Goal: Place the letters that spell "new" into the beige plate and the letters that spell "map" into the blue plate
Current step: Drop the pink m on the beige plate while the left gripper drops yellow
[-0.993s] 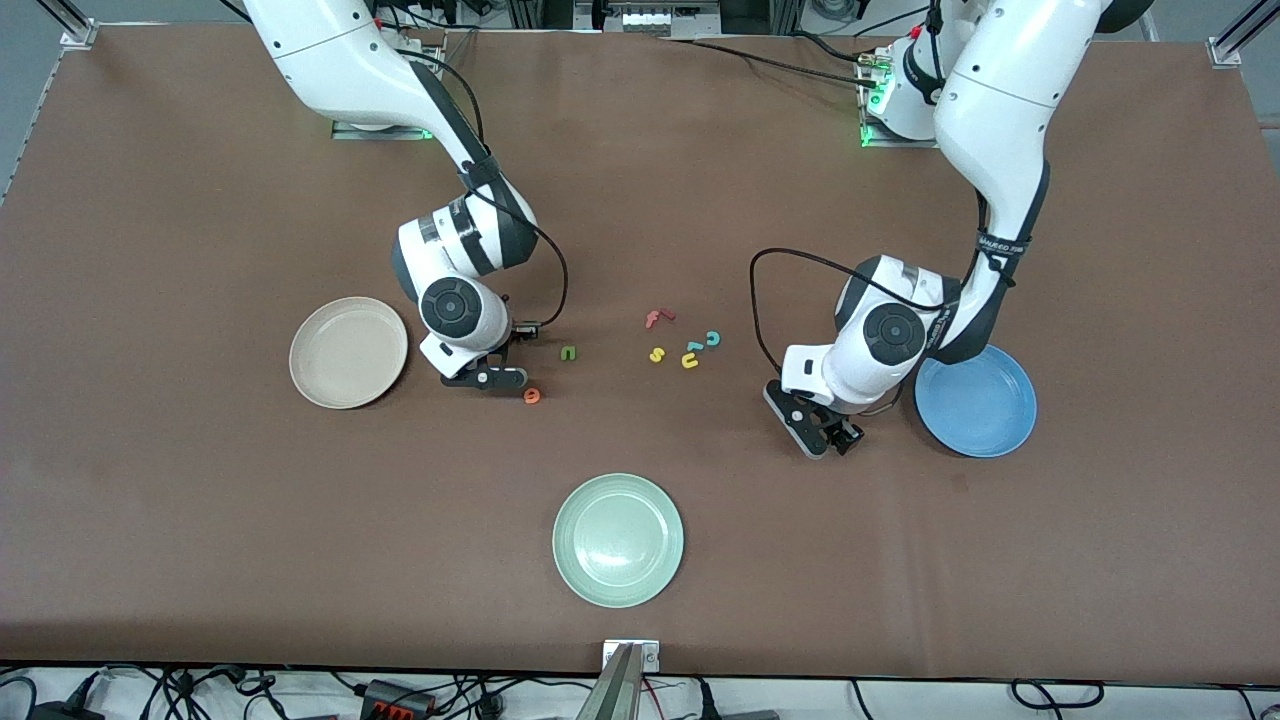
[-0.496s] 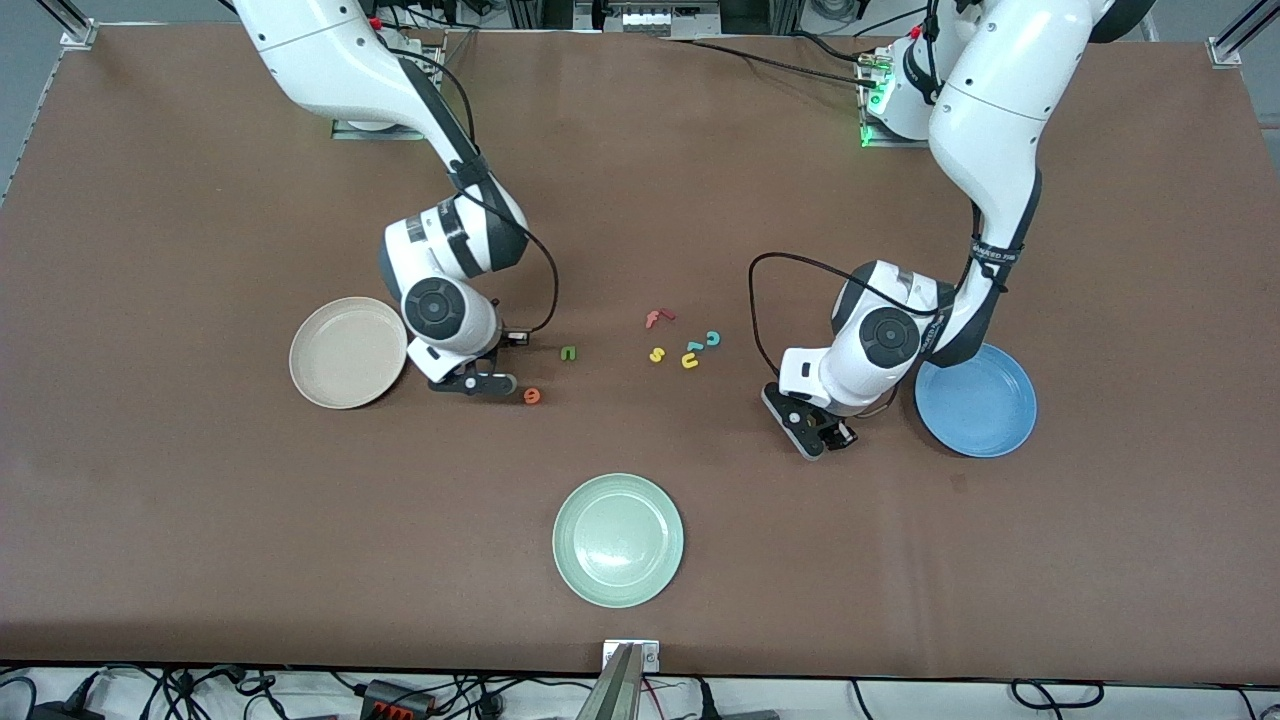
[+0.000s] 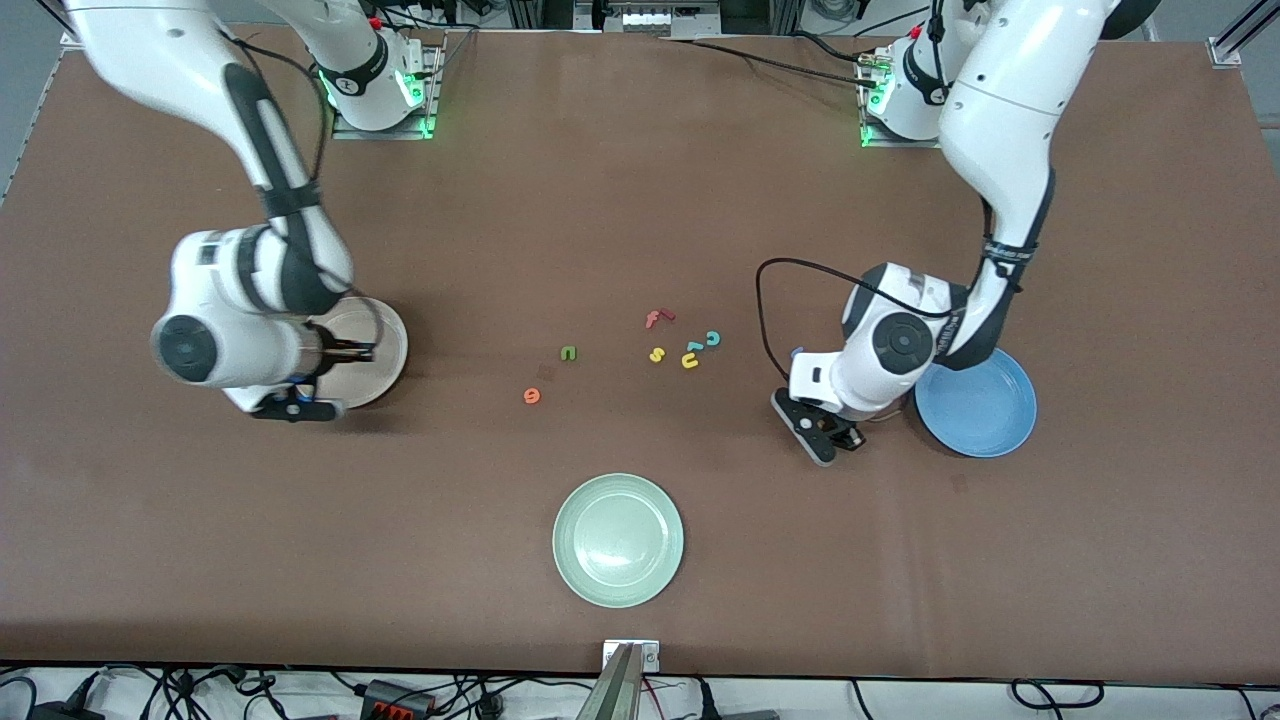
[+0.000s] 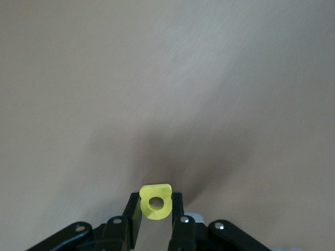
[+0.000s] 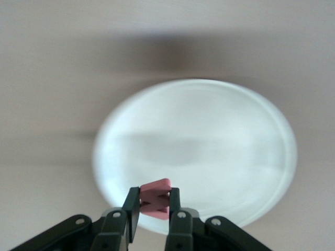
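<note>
Brown matting covers the table (image 3: 640,560) in the front view. At the right arm's end, the right gripper (image 3: 300,405) hangs over the rim of the beige plate (image 3: 385,345). The left gripper (image 3: 820,432) sits low over bare matting just beside the blue plate (image 3: 985,405). Between the two sets of fingers lie the orange e (image 3: 532,396) and the green n (image 3: 568,352), and nearer the left gripper a cluster: a red f (image 3: 657,318), a yellow s (image 3: 657,354), a yellow u (image 3: 690,361), a teal l (image 3: 694,347) and a teal c (image 3: 713,338). A pale green plate (image 3: 618,540) lies nearest the camera.

From the left wrist, the left gripper (image 4: 156,212) has its fingers (image 4: 135,214) clamped on the yellow a (image 4: 155,202), with only bare matting ahead of the tips.

From the right wrist, the right gripper (image 5: 155,209) pinches the red-pink w (image 5: 155,197) between its fingers (image 5: 175,209), and the beige plate (image 5: 277,125) spreads directly beneath and ahead of the tips.
</note>
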